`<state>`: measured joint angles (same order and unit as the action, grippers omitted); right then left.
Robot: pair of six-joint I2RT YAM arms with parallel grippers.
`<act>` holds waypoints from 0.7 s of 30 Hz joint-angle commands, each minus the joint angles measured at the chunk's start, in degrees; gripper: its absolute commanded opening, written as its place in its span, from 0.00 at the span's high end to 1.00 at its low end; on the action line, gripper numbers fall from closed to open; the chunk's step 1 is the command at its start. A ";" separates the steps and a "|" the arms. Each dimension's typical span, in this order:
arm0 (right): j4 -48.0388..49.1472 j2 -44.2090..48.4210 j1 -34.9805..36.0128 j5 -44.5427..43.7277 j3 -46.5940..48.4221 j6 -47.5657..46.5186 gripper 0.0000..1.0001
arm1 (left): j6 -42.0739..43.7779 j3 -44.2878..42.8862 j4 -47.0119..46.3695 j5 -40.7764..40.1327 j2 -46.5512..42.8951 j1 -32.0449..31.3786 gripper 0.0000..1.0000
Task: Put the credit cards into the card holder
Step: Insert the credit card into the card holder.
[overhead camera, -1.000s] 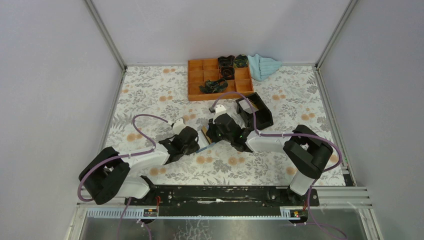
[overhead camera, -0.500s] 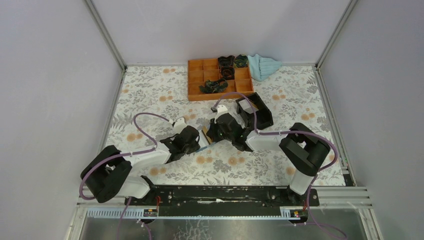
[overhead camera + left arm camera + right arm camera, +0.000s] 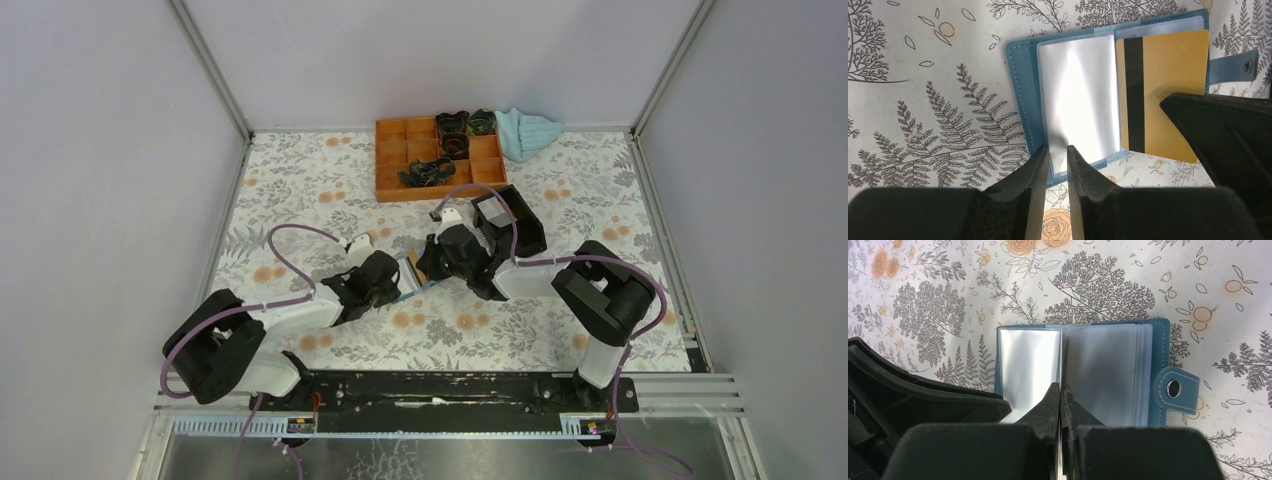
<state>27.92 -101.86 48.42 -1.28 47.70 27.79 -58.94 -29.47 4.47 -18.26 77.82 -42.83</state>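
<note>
The teal-blue card holder (image 3: 1023,75) lies open on the flowered cloth, its clear sleeves facing up and its clasp tab (image 3: 1175,388) sticking out at one side. A tan-orange credit card (image 3: 1168,90) with a black stripe hangs over the holder's right half. My right gripper (image 3: 1060,386) is shut on it, and the card shows edge-on between the fingers above the holder's fold. My left gripper (image 3: 1058,148) stands with its jaws a narrow gap apart, tips on the near edge of the holder's left sleeve. From above, both grippers meet over the holder (image 3: 408,283).
A black box (image 3: 510,222) with a pale inside sits just behind the right gripper. An orange compartment tray (image 3: 440,160) holding dark items stands at the back, with a light blue cloth (image 3: 527,132) to its right. Grey walls enclose the table.
The right gripper has shifted slightly away from the arm bases and to the right with the card. The left gripper has stayed in place.
</note>
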 commanded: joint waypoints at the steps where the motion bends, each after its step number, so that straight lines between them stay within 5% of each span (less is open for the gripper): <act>1: 4.09 -1.41 -1.16 1.76 -0.70 2.45 1.00 | 1.45 0.57 2.77 -1.78 2.43 -0.18 0.73; 21: 9.90 -5.17 -3.34 7.01 -5.21 10.42 1.00 | 1.79 1.41 0.81 -1.34 3.00 -0.22 0.74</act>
<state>38.41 -105.30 44.97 4.21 43.83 37.60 -58.30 -29.76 4.32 -18.44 78.28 -42.83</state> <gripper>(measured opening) 0.014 0.265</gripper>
